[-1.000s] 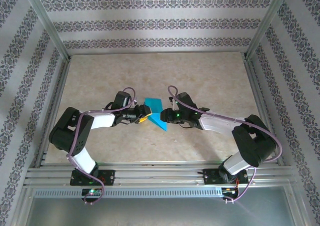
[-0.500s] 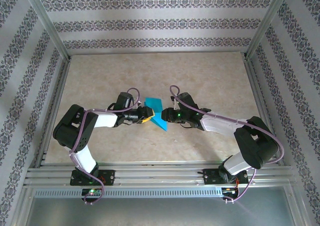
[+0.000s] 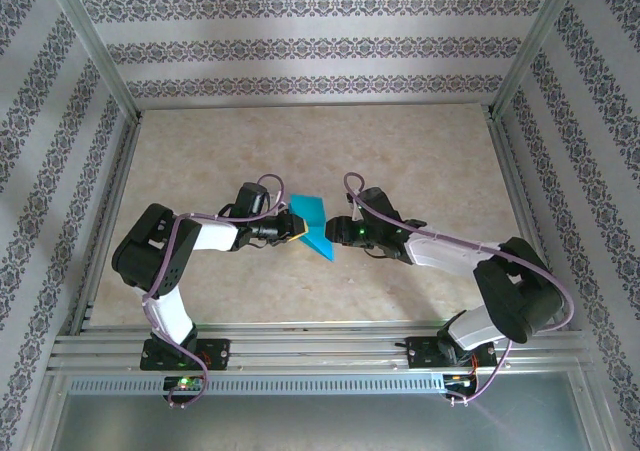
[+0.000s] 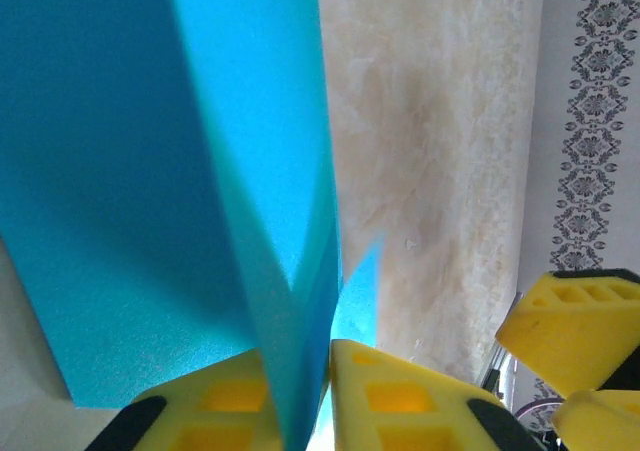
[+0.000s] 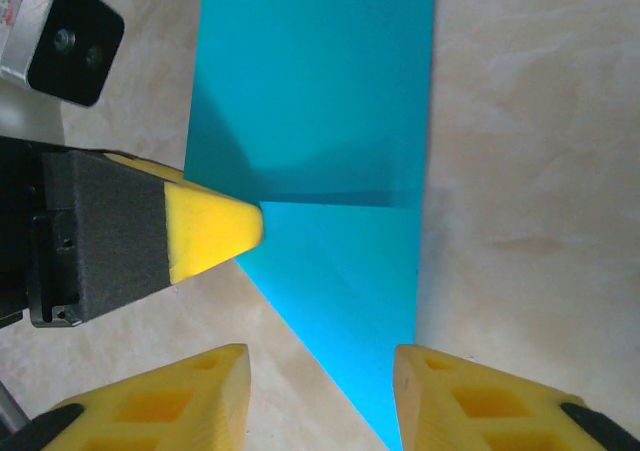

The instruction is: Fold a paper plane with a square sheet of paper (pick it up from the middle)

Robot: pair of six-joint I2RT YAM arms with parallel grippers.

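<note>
Top view, paper: my sheet of paper [image 3: 312,221] sits mid-table between my two grippers. It is partly folded, with a broad straight edge at the far end and a tapering tip pointing near.
Top view, left gripper: my left gripper [image 3: 293,229] reaches in from the left and meets the sheet's left edge.
Top view, right gripper: my right gripper [image 3: 336,233] comes in from the right, tips at the sheet's near right side.
Top view, surroundings: a beige marbled table [image 3: 400,151], patterned walls [image 3: 300,46] on three sides, and metal rails [image 3: 300,346] along the near edge. Purple cables [image 3: 262,183] loop over my wrists.
Left wrist, grip: my left fingers [image 4: 400,401] are clenched on a raised fold of the sheet of paper [image 4: 150,171]. The fold stands up between them and blocks much of my sight.
Left wrist, beyond the fold: bare table [image 4: 430,171], a strip of patterned wall, and the yellow fingers [image 4: 570,321] of my right gripper, clear of the paper.
Right wrist, grip: my right gripper [image 5: 320,356] has its jaws spread and grasps nothing. The sheet's near tip runs down between them, close to one finger; I cannot tell whether they touch.
Right wrist, paper: the sheet of paper [image 5: 320,101] has a shadowed far panel, and a crease crosses it where the taper begins.
Right wrist, in the way: my left gripper's yellow fingertip [image 5: 215,236], on its black body, pokes in from the left and meets the sheet's edge at the crease. My left wrist's camera block [image 5: 60,36] shows just beyond it.
</note>
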